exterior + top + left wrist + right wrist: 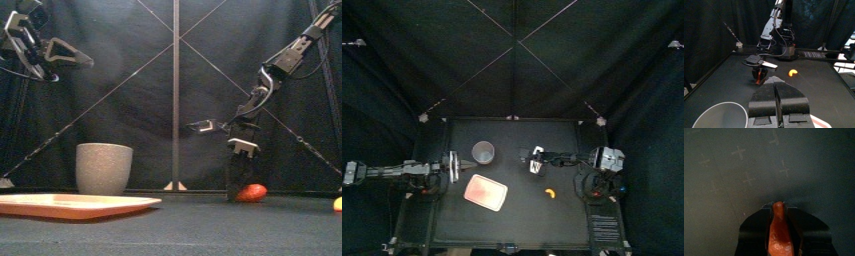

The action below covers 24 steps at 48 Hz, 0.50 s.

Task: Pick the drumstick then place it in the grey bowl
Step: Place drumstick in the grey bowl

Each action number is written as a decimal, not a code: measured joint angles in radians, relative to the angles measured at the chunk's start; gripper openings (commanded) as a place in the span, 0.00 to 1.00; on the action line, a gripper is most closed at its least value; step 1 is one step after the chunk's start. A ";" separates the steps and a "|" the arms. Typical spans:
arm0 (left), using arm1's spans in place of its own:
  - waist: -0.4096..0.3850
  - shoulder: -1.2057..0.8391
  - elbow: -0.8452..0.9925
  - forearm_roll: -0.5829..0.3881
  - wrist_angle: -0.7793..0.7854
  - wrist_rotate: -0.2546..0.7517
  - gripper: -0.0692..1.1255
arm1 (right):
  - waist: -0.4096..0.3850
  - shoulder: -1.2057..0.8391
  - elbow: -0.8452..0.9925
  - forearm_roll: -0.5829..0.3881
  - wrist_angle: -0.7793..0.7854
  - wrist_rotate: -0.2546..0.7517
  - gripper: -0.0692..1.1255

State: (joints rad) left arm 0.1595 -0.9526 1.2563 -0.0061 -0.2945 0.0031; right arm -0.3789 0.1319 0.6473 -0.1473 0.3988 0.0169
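The right gripper hangs low near the middle of the table, a little toward 1 o'clock in the top view. Its jaws are clamped on the drumstick. In the right wrist view the reddish-brown meat end sits between the two jaws and the narrow end points past the tips toward the table surface. In the front view the rounded end of the drumstick shows just beside the jaws, very near the table. Whether it touches the surface cannot be told.

The grey cup stands upright at about 11 o'clock on the table, at 9 to 10 o'clock from the drumstick and well apart from it. The pink tray lies flat at 8 o'clock, in front of the cup. A small orange toy lies at 4 o'clock, apart from the gripper.

The left gripper rests at the 9 o'clock edge, raised high above the table, with its jaws together and nothing between them.
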 measured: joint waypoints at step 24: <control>0.000 0.000 0.000 0.000 -0.012 0.000 0.04 | 0.043 -0.049 -0.225 0.012 0.003 0.015 0.43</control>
State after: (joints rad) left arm 0.1595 -0.9526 1.2563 -0.0061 -0.3068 0.0031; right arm -0.3359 0.0828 0.4218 -0.1350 0.4019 0.0322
